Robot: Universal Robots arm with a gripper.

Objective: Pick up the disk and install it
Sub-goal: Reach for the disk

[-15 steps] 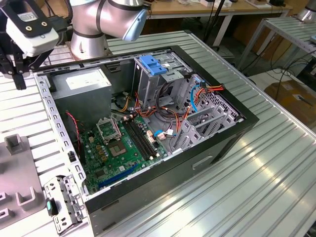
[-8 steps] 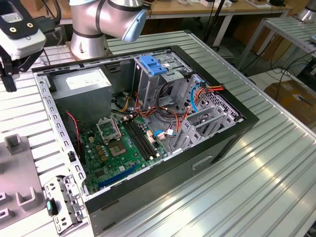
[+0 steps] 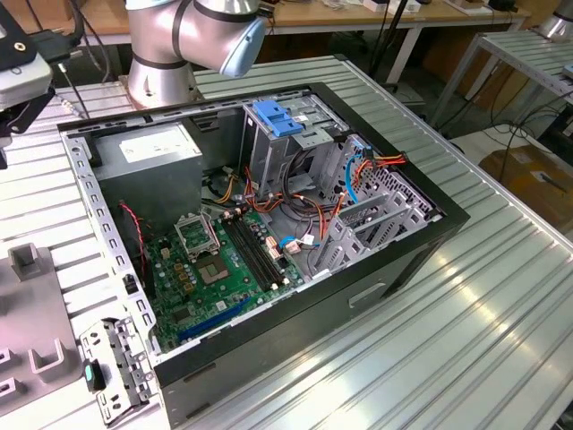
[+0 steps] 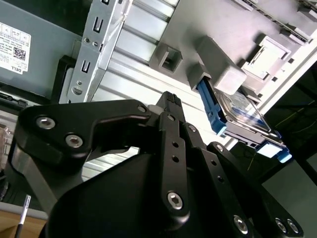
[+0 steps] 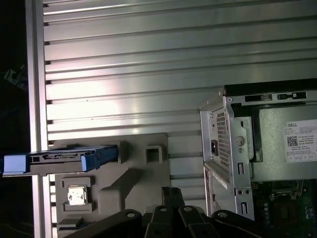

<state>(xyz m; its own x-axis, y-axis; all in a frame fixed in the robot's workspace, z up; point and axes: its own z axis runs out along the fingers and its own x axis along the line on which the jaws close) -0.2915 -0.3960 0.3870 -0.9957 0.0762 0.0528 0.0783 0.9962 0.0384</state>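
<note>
A ribbed aluminium worktop (image 3: 483, 340) is carrying an open black computer case (image 3: 448, 218), which is lying on its side with its inside facing up. The silver robot arm (image 3: 179, 36) is standing on the worktop just behind the case in the exterior view.

Inside the case, a grey metal box with a white sticker (image 3: 148, 154) is sitting in the far corner toward the exterior view's left. A green circuit board (image 3: 215, 269) is lying flat on the case floor in front of it. A metal drive cage is rising in the middle of the case, and a flat blue plastic latch piece (image 3: 273, 118) is resting on top of it.

A grey moulded holder (image 5: 133, 181) is lying on the worktop beside the case, at the exterior view's left.

The disk (image 5: 59, 158) is standing on its edge in a slot of that holder, outside the case, with its blue side rails showing in both wrist views and one end reaching out past the holder.

The black claw (image 5: 172, 191) is hanging above the holder, apart from the disk, with its tips sitting together and gripping nothing.
</note>
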